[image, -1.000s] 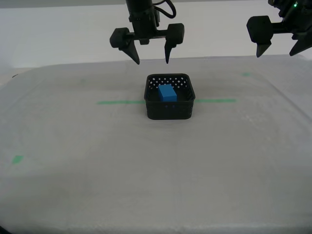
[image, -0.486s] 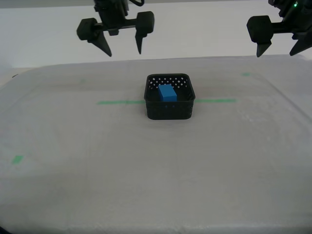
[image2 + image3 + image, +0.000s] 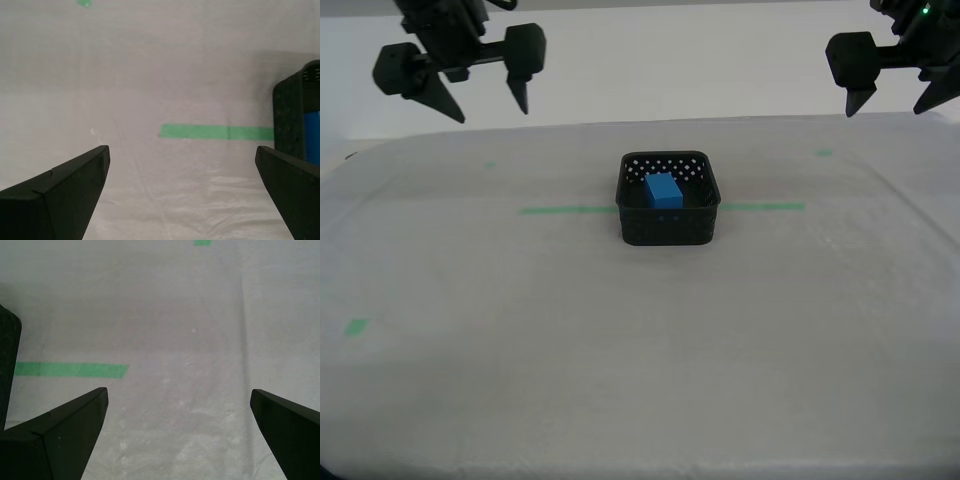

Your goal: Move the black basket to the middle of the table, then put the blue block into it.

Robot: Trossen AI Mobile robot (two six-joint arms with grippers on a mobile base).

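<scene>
At the middle of the worktop [image 3: 620, 380] sits the black basket [image 3: 665, 228], upright and square-on, right on the thin green tape line [image 3: 565, 209], which shows on both its left and right sides. And there it is, the blue block [image 3: 663, 189], inside the basket, resting on its floor!

Up high over the far left of the worktop, my second gripper [image 3: 488, 112] hangs in the air, fingers spread wide, nothing between them, well apart from the basket. Its own camera confirms it: my second gripper [image 3: 181, 148] is splayed over bare sheet, with the tape [image 3: 215, 132] running up to the basket wall [image 3: 287, 115] and a sliver of the blue block [image 3: 312, 137] showing past the rim.

Over on the far right, my first gripper [image 3: 888, 110] also hovers high, jaws spread and empty. From its wrist, my first gripper [image 3: 177, 391] frames white wrinkled sheet, a stretch of tape [image 3: 70, 370], and just a dark edge of the basket [image 3: 7, 360].

A small green patch [image 3: 357, 326] marks the near left of the worktop.
</scene>
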